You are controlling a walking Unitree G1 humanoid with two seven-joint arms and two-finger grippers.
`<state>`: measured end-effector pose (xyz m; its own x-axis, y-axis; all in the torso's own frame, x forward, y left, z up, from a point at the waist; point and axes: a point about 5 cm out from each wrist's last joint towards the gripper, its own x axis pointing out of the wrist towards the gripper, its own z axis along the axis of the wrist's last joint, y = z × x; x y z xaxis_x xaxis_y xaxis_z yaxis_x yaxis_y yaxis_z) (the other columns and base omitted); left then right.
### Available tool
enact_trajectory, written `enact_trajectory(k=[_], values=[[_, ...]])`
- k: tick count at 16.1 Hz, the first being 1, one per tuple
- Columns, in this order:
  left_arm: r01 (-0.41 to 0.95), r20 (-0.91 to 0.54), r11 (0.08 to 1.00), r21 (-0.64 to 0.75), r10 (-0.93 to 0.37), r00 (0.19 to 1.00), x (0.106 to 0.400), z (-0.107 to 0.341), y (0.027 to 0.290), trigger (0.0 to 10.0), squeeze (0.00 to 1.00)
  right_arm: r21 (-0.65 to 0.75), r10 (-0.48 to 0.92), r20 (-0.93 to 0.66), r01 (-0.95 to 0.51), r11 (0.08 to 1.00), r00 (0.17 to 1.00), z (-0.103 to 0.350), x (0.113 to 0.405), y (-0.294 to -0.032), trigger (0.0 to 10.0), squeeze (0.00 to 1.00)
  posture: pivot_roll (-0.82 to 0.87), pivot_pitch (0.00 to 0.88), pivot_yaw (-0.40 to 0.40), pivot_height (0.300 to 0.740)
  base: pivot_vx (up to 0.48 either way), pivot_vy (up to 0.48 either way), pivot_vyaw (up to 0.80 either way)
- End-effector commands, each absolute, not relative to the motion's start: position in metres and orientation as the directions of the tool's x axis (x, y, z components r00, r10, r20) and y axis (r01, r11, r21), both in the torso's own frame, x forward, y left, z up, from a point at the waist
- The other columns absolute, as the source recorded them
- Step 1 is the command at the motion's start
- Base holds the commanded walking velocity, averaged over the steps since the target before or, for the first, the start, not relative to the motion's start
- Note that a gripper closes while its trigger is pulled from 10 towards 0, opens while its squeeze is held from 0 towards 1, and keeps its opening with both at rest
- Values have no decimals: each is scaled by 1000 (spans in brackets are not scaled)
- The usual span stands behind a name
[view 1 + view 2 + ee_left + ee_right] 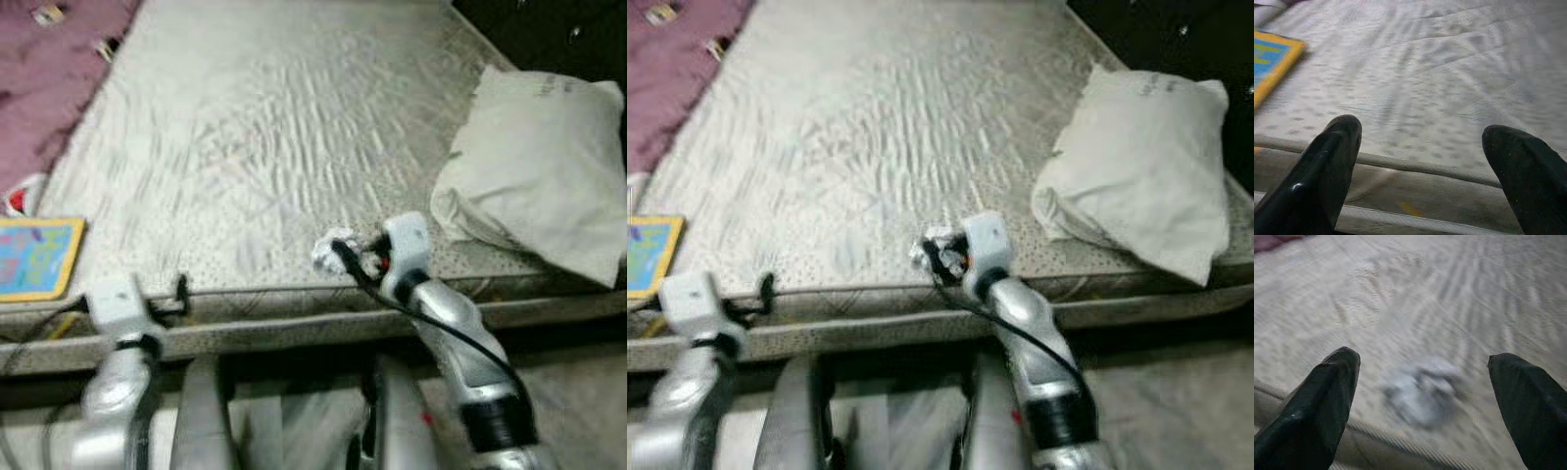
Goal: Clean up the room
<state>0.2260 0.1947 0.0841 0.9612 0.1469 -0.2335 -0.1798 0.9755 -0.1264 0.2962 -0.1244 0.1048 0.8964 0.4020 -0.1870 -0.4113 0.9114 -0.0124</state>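
Bare grey mattress fills the scene. Crumpled white paper wad sits near its front edge; irregular lump, no clear long axis. Right tool hovers just above wad, fingers apart. Left tool at mattress edge, fingers apart. White pillow at right, colourful book at left.
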Motion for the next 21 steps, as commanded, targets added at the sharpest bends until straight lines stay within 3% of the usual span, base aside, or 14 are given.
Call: enact_trajectory(k=[1,7,12,17,21], values=[[-181,-243,976,-119,148,959,226,83,194,10000,0,-5,390,-191,-399,917,901,104,297,-128,10000,0,-73,55,-67,531,0,0,0],[-194,-240,972,-131,159,958,226,83,195,10000,0,-63,400,-220,-422,904,890,100,300,-127,10000,0,-65,54,-76,531,0,0,555],[-204,-242,970,-131,168,956,223,83,196,10000,0,-37,369,-210,-384,923,906,99,305,-130,10000,0,-58,56,-78,531,0,0,0],[-220,-244,967,-130,183,952,213,84,200,10000,0,-20,385,-200,-397,918,901,96,302,-125,10000,0,-38,86,-63,481,0,0,0],[-245,-187,964,-100,224,957,211,96,204,10000,0,-35,369,-140,-377,925,919,108,324,-122,10000,0,-12,128,-65,481,0,0,0]])
